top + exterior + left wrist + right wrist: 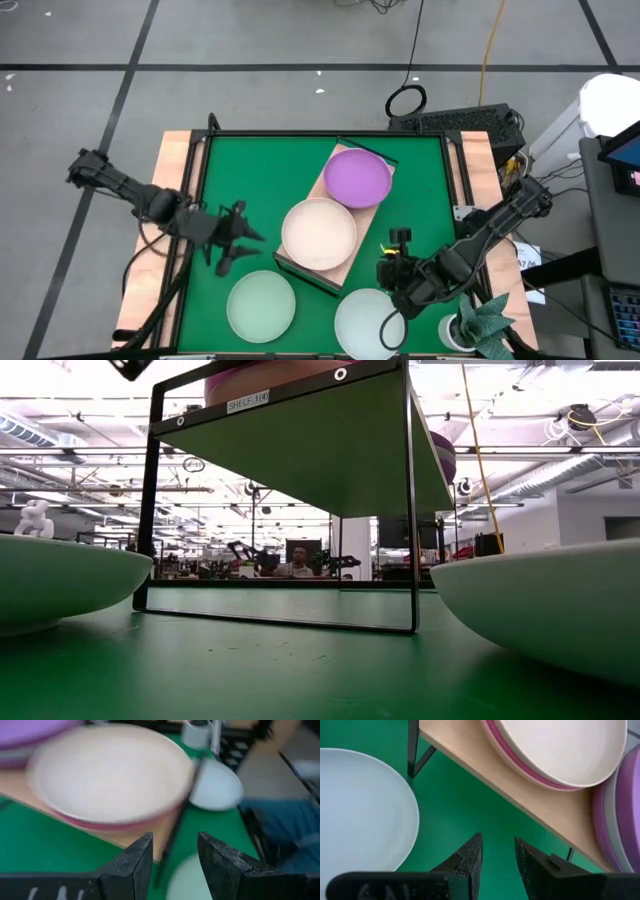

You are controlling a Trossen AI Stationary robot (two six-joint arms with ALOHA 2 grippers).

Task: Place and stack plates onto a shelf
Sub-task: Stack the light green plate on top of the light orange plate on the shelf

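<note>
Seen from above, the shelf [340,262], a light wooden board on a thin dark frame, lies slantwise at the middle of the green mat [270,170], running from about 1 o'clock to about 7 o'clock. On its 1 o'clock end sits a purple plate [357,178]; on its 7 o'clock end sits a cream plate [319,234], and the wrist views show a magenta rim directly under the cream one, so it rests on a stack. Two plates lie on the mat off the shelf: a pale mint plate [261,307] at about 7 o'clock from the shelf and a whitish blue plate [368,322] at about 5 o'clock, both near the table's front edge. The left gripper [236,240] hovers at 9 o'clock of the cream plate, near it but apart, its jaws released with a narrow gap and nothing between them. The right gripper [397,262] hovers to the right of the shelf, just behind the whitish blue plate, jaws likewise parted and empty. A small potted plant [480,328] stands at the table's 5 o'clock corner.
</note>
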